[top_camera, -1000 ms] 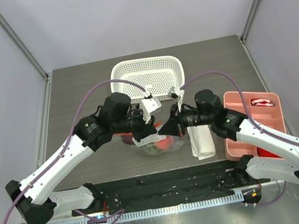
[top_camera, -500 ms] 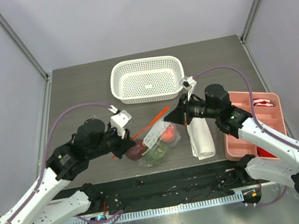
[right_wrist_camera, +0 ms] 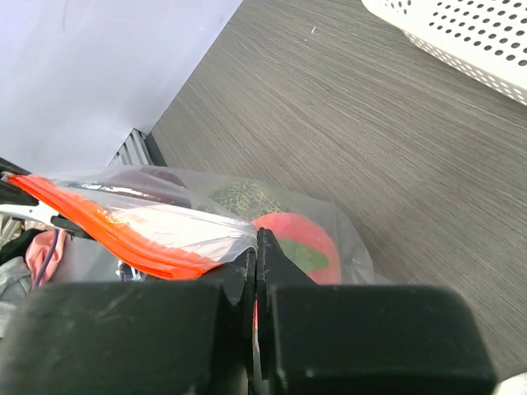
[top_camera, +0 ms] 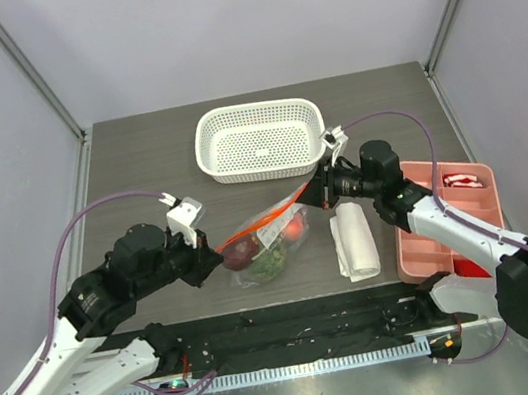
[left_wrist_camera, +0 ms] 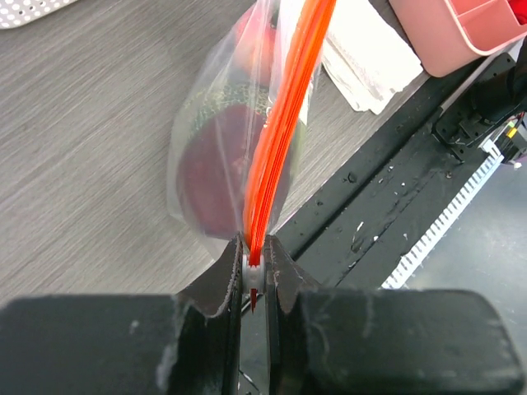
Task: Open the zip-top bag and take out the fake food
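The clear zip-top bag (top_camera: 267, 245) hangs stretched between my two grippers just above the table centre, its orange-red zip strip (top_camera: 265, 216) taut along the top. Inside are a dark red fruit (top_camera: 240, 253), a bumpy green ball (top_camera: 273, 260) and a pinkish-red fruit (top_camera: 296, 230). My left gripper (top_camera: 215, 256) is shut on the white slider (left_wrist_camera: 254, 270) at the strip's left end. My right gripper (top_camera: 318, 191) is shut on the bag's right end (right_wrist_camera: 247, 247). The right wrist view shows the green ball (right_wrist_camera: 247, 197) and pinkish fruit (right_wrist_camera: 298, 239) through the plastic.
A white perforated basket (top_camera: 260, 140) stands at the back centre. A folded white cloth (top_camera: 355, 241) lies right of the bag. A pink tray (top_camera: 460, 215) with red blocks sits at the right. A black strip (top_camera: 296, 326) runs along the near edge.
My left gripper has drawn back to the left along the zip strip. My right gripper has kept the bag's right end and shifted back-right, pulling the bag taut.
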You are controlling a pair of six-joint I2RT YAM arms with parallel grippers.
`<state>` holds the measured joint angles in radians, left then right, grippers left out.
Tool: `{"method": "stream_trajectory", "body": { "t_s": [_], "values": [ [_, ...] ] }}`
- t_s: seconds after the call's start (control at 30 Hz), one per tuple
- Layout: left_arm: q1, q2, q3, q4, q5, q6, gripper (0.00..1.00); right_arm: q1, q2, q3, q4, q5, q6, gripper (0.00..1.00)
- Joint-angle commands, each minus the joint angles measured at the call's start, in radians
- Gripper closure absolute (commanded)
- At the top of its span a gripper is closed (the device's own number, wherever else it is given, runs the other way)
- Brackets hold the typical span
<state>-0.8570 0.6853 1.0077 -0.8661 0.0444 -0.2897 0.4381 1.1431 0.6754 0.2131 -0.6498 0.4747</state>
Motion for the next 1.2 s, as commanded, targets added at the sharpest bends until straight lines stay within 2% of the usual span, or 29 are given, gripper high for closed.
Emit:
{"method": "stream_trajectory", "body": {
  "t_s": [0.0,0.17,0.23,0.27,0.37,0.47,0.53,0.7,0.83,0.93,1.03,1.1,1.17],
  "values": [
    [0.001,-0.029,0.031,-0.045,-0.003,-0.037,1.0,-0.048,0.038,0.009,0.083,0.064,-0.013,0.99],
    [0.001,-0.013,0.025,-0.033,0.038,-0.029,1.0,-0.064,0.098,0.042,0.083,0.049,-0.028,0.99],
    [0.001,-0.004,0.025,-0.028,0.061,-0.029,0.96,-0.064,0.112,0.062,0.08,0.041,-0.036,0.99],
    [0.001,0.002,0.025,-0.03,0.108,-0.029,0.81,-0.065,0.128,0.072,0.069,0.026,-0.044,0.99],
    [0.001,0.042,0.071,-0.08,0.146,-0.023,0.47,-0.064,0.147,0.096,0.055,-0.029,-0.065,0.99],
    [0.001,0.117,0.179,-0.114,0.17,0.018,0.36,-0.058,0.149,0.11,0.031,-0.059,-0.088,0.99],
    [0.001,0.17,0.271,-0.114,0.15,0.056,0.35,-0.055,0.141,0.122,-0.009,-0.062,-0.117,0.99],
    [0.007,0.431,0.443,-0.076,0.077,0.147,0.39,-0.053,0.121,0.122,-0.04,-0.096,-0.139,0.99],
    [0.074,0.582,0.52,-0.044,0.081,0.245,0.5,-0.049,0.113,0.125,-0.05,-0.139,-0.151,0.99],
    [0.137,0.637,0.534,0.021,0.087,0.247,0.56,-0.041,0.109,0.134,-0.067,-0.162,-0.171,0.99],
    [0.193,0.704,0.633,-0.029,0.12,0.192,0.58,-0.033,0.093,0.153,-0.118,-0.139,-0.186,0.99],
    [0.196,0.738,0.728,-0.068,0.046,0.011,0.62,-0.027,0.06,0.148,-0.126,-0.126,-0.17,0.99],
    [0.213,0.775,0.764,-0.12,0.029,-0.205,0.5,-0.006,0.028,0.148,-0.138,-0.117,-0.174,0.99]
  ]
}}
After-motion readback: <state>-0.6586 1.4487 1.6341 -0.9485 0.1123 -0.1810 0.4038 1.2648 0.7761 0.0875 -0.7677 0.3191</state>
